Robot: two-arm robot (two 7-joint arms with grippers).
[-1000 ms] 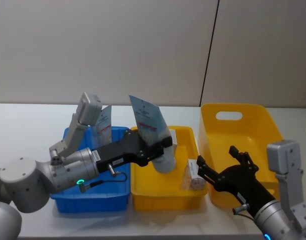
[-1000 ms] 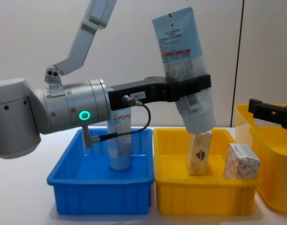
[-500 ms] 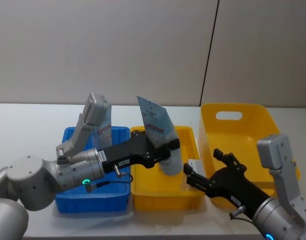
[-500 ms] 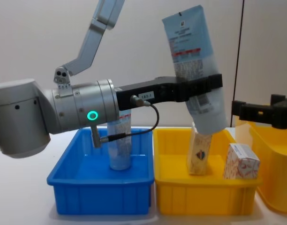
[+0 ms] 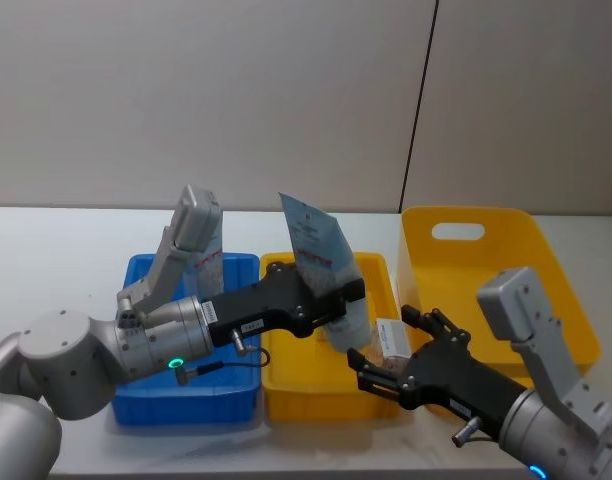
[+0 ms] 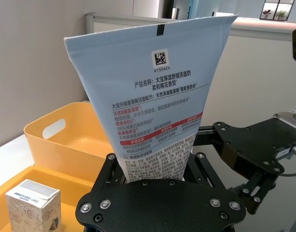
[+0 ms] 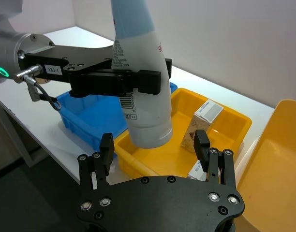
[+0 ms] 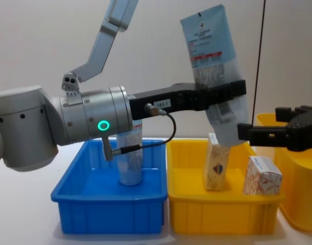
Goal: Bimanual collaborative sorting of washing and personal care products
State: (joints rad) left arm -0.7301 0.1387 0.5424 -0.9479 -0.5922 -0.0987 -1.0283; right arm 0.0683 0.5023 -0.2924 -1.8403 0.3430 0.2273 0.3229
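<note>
The left gripper grips a tube tight and holds it tilted above the small yellow bin. The right gripper is wide open near the tube's low end, holding nothing. An emblem box and an orange box stand in that bin. Another tube stands in the blue bin on the left.

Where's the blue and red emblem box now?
In the chest view the emblem box stands in the small yellow bin, below the tube in the left gripper, orange-patterned box to its right.
</note>
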